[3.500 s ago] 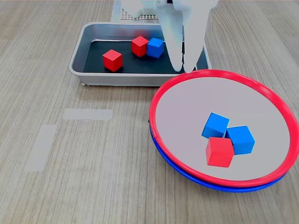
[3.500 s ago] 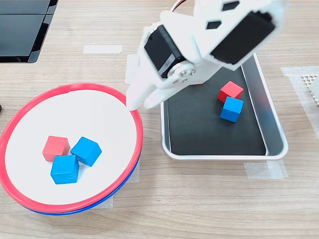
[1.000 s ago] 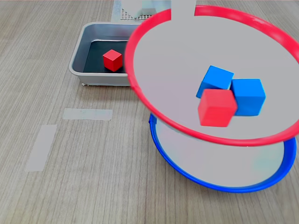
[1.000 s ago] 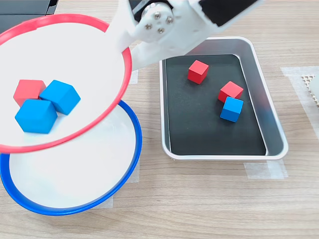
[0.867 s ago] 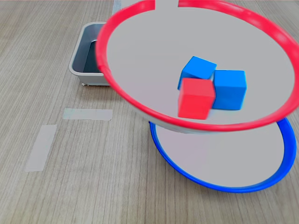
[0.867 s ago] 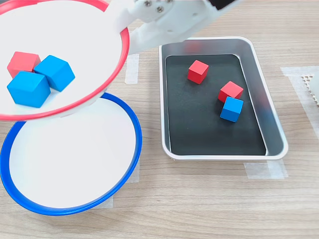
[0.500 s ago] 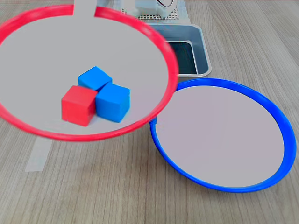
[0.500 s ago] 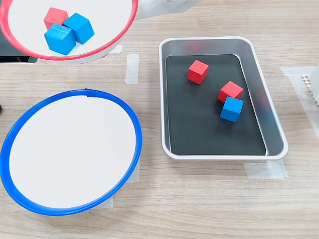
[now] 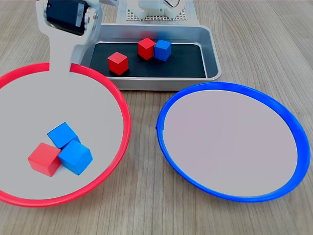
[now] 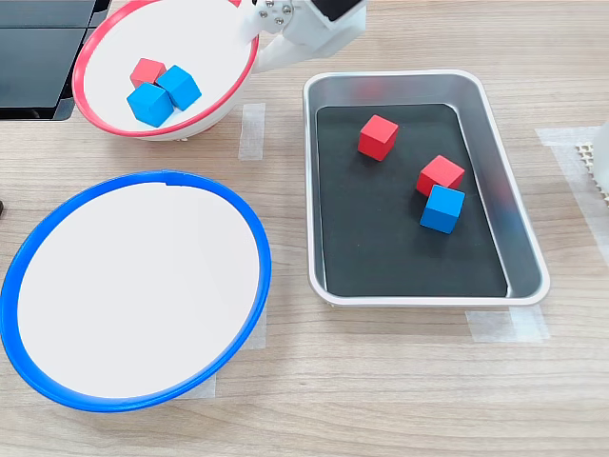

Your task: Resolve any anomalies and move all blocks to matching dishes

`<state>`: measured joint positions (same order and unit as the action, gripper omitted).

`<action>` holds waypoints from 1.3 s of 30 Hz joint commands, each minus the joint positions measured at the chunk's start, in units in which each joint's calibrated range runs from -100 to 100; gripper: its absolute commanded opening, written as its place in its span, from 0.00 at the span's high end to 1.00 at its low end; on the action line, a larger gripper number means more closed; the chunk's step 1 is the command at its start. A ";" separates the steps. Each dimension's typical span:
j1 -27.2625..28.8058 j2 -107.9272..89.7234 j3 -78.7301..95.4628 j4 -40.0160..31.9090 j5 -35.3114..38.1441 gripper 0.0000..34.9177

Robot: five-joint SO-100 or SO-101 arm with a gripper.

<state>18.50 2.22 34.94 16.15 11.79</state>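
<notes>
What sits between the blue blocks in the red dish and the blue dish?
Nothing visible. The two blue blocks lie in the red dish beside a red block; only bare table separates it from the empty blue dish. The tool grips the red dish's rim.

White plastic arm [image 10: 309,24] with a black servo block [image 9: 66,15], small screws and a flat white blade
</notes>
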 commanded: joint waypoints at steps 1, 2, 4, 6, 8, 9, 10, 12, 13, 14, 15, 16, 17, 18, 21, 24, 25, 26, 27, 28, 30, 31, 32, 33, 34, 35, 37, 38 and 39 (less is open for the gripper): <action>-0.85 0.90 -4.12 -1.99 -0.29 1.00; -1.32 1.24 -4.49 -2.24 -0.54 1.00; -1.79 1.32 -4.76 -2.24 -0.83 1.00; -2.54 1.24 -4.58 -1.91 -1.22 1.00; -3.20 0.98 -3.85 -1.91 -1.51 1.00; -3.58 0.98 -3.39 -1.91 -1.56 1.00; -3.86 0.90 -2.94 -2.08 -1.61 1.00; -4.33 0.81 -1.85 -2.74 -1.66 1.00; -4.52 0.81 -1.48 -2.82 -1.66 1.00; -4.71 0.81 -1.03 -2.82 -1.66 1.00; -4.90 0.81 -0.30 -2.98 -1.56 1.00; -4.90 0.81 -0.03 -3.07 -1.51 1.00; -4.99 0.73 0.25 -2.98 -1.42 1.00; -4.99 0.64 0.52 -2.82 -1.27 1.00; -4.80 0.56 1.07 -2.82 -1.12 1.00; -4.52 0.56 1.52 -2.98 -0.68 1.00; -4.42 0.56 1.52 -2.98 -0.59 1.00; -4.33 0.56 1.80 -2.90 -0.20 1.00; -4.14 0.56 2.16 -2.90 0.15 1.00; -4.05 0.56 2.16 -2.82 0.24 1.00; -3.86 0.38 2.16 -2.32 0.44 1.00; -3.86 0.30 2.25 -2.24 0.54 1.00; -3.77 0.13 2.34 -2.08 0.59 1.00; -3.77 -0.13 2.34 -1.58 0.73 1.00; -3.58 -0.47 2.43 -1.17 1.03 1.00; -3.48 -0.55 2.71 -1.17 1.27 1.00; -3.30 -0.81 2.80 -0.34 1.56 1.00; -3.20 -0.89 2.80 -0.10 1.66 1.00; -3.01 -1.15 2.80 0.15 1.76 1.00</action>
<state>14.69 4.09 38.02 15.50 13.06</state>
